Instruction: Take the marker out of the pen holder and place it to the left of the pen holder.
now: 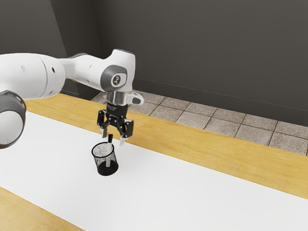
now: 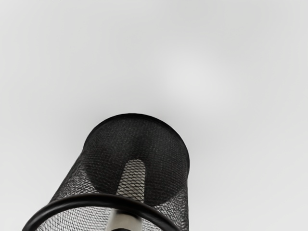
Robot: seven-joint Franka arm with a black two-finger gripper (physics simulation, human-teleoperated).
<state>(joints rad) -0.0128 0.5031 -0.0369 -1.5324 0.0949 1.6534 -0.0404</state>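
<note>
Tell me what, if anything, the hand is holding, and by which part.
Nothing is held: the hand is open, its fingers spread near the dark upper end of the marker, which stands in the pen holder.

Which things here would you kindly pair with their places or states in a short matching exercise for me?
1. White marker with a black top
2. Black wire-mesh pen holder
3. Black two-finger gripper

A. Open, in the air
B. Standing on the white surface
C. Inside the mesh, top sticking out

Pairs: 1-C, 2-B, 3-A.
</note>
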